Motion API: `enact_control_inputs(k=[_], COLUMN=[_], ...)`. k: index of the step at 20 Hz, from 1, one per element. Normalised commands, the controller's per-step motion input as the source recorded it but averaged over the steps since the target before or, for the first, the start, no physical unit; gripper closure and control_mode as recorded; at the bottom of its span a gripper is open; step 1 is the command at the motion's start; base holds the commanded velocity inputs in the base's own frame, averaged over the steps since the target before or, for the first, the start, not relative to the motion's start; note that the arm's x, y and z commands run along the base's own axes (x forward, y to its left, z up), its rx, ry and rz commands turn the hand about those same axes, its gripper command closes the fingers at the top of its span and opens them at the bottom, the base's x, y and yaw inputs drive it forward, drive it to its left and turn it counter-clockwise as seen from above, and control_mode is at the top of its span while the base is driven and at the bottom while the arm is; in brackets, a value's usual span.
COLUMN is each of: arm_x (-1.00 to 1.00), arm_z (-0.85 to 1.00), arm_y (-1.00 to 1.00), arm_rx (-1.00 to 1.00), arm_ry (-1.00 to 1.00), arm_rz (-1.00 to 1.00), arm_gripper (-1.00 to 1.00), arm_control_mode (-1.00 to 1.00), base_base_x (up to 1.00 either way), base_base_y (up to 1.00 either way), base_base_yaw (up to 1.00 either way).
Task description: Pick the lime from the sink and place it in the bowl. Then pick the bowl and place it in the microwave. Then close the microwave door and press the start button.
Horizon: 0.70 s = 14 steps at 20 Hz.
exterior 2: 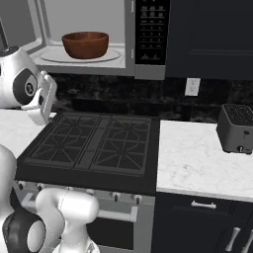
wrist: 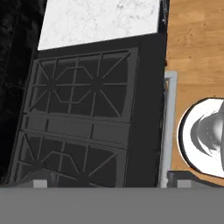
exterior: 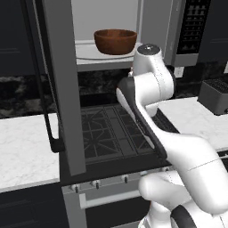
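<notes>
Your pincer (exterior 2: 43, 101) hangs spread and empty above the stove (exterior 2: 94, 143), aimed down at the grates. The bowl (exterior 2: 85, 44) already sits on the turntable inside the microwave (exterior 2: 148, 37); you cannot tell whether the lime is in it. The microwave door (exterior: 62, 84) stands wide open beside the arm. Swing carelessly and your elbow could strike its edge, or a glancing push could slip off and leave it ajar.

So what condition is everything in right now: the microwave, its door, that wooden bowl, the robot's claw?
microwave: open, interior showing.
microwave door: swung wide open, not yet closed.
bowl: upright on the turntable inside the microwave; contents can't be seen.
gripper: open, holding nothing, pointed down over the stove.
toaster: slots empty.
</notes>
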Motion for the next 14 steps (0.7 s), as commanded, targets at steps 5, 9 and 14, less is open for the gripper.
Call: enact_control_inputs(k=[5, 9, 14], arm_x=[-1.00, -1.00, -1.00], arm_z=[-0.52, -0.14, -0.16], arm_y=[0.31, 0.46, -0.03], arm_rx=[-0.01, -0.03, 0.00], arm_ry=[-0.31, -0.32, -0.24], arm_rz=[0.17, 0.11, 0.02], arm_gripper=[-1.00, -1.00, -1.00], arm_control_mode=[-1.00, -1.00, -1.00], base_base_x=[0.00, 0.00, 0.00], base_base_y=[0.00, 0.00, 0.00], base_base_yaw=[0.00, 0.00, 0.00])
